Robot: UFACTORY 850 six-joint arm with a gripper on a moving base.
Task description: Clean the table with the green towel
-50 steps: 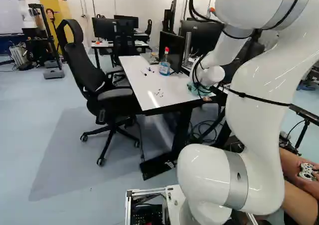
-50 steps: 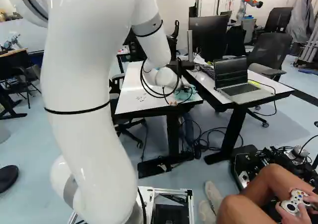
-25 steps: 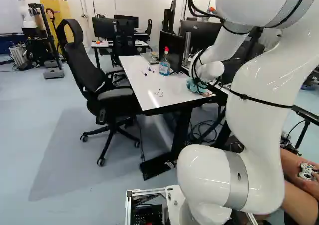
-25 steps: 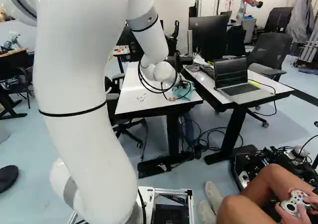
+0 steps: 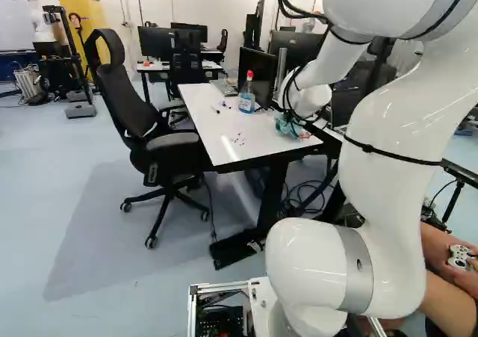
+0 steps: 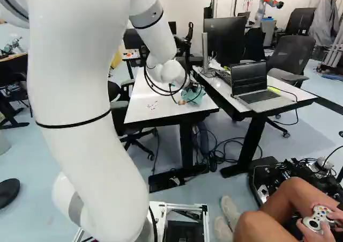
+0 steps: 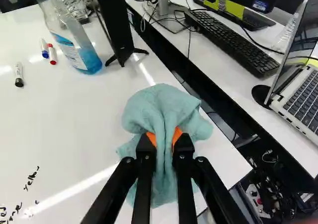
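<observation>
The hand (image 7: 164,136), clamped on the green towel (image 7: 160,104), lies right of the black writing (image 7: 32,176), raised a little above the desk (image 7: 74,119).

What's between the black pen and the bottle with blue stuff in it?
A pen with blue on it and a pen with red on it, lying on the table. The wrist view shows them.

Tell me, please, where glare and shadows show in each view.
Wrist view: bright glare streaks the table beside the towel; left base view: an apparent broad shadow on the floor by the chair; right base view: shade beneath the table.
</observation>
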